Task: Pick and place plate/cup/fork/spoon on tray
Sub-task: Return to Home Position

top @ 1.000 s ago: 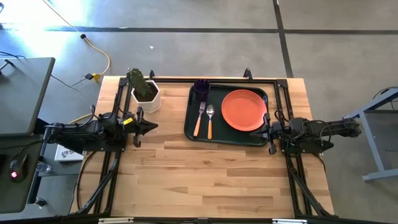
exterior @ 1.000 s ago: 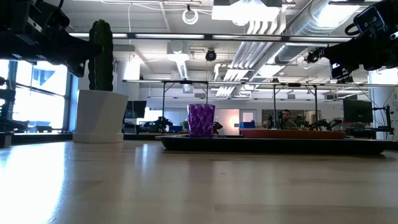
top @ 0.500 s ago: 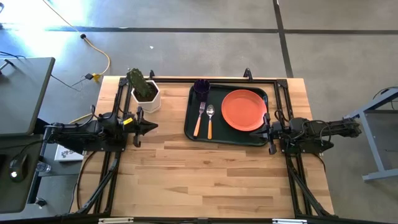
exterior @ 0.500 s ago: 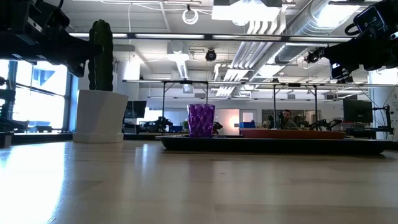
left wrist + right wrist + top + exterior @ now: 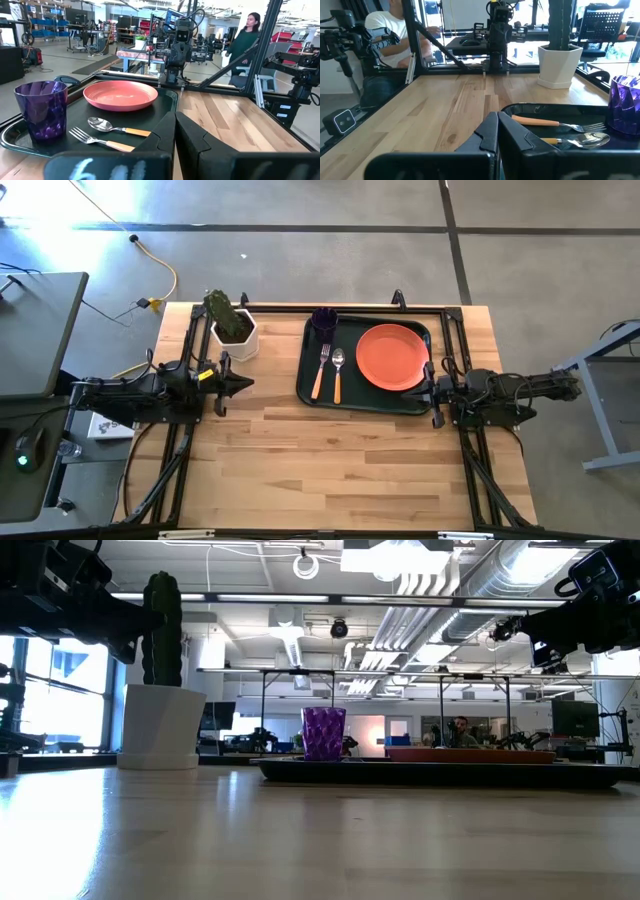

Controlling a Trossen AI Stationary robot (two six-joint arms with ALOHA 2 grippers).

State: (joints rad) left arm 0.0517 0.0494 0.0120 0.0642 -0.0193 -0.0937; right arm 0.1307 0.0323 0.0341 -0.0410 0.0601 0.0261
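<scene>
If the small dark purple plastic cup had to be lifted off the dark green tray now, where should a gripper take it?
Grip the small dark purple plastic cup across its upper wall, coming from above. It stands upright with its mouth open in the far left corner of the dark green rectangular tray; the silver-tined, orange-handled fork lies just in front, so a low approach looks crowded.

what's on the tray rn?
On the tray: the cup in a back corner, the fork and the spoon side by side, the plate beside them. The cup's inside isn't discernible.
</scene>
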